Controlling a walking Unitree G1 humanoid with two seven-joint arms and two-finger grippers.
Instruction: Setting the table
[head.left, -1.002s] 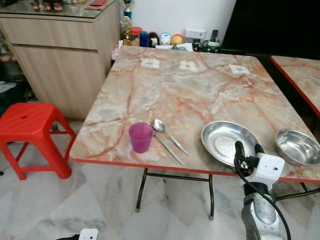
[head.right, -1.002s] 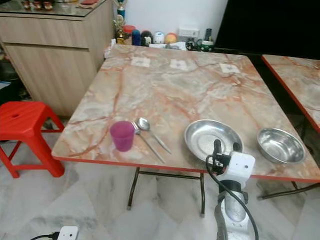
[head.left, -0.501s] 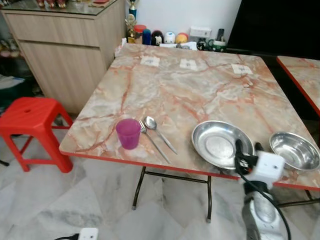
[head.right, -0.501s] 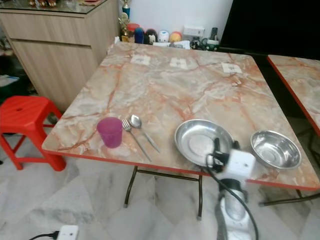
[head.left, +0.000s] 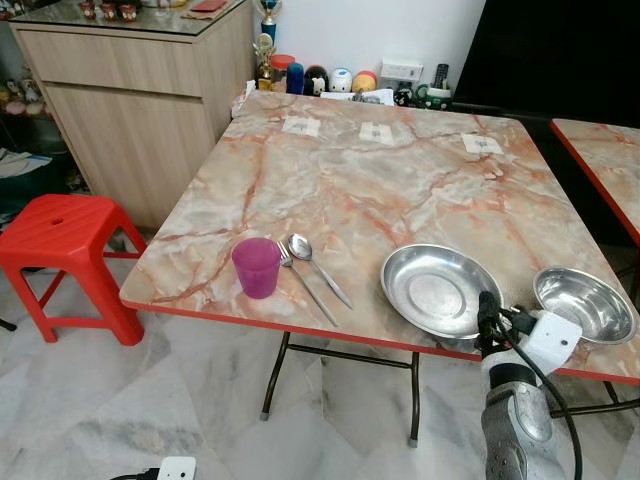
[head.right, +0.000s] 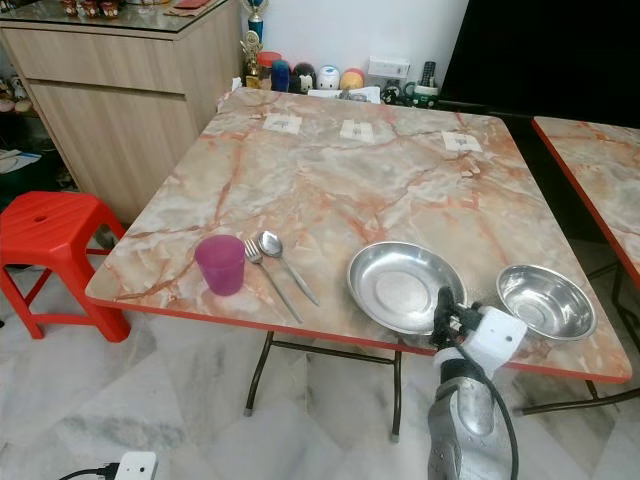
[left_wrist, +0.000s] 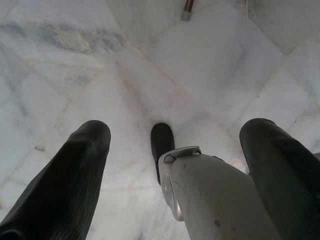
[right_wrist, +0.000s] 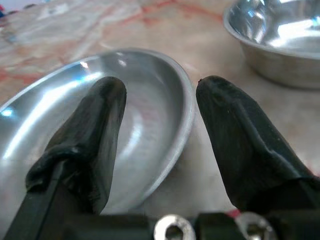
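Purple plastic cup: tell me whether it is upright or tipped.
Upright. The purple plastic cup stands on its base on the marble-patterned table, open mouth facing up.

Right arm raised at the near edge of the marble surface (head.left: 380, 190). Right gripper (right_wrist: 159, 112) fingers (right_wrist: 235, 135) are parted, tips reaching just over that edge. Left arm hangs low beside the surface; left gripper (left_wrist: 175, 145) fingers (left_wrist: 75, 170) are spread apart, pointing at the floor.

No text, label or number can be read.
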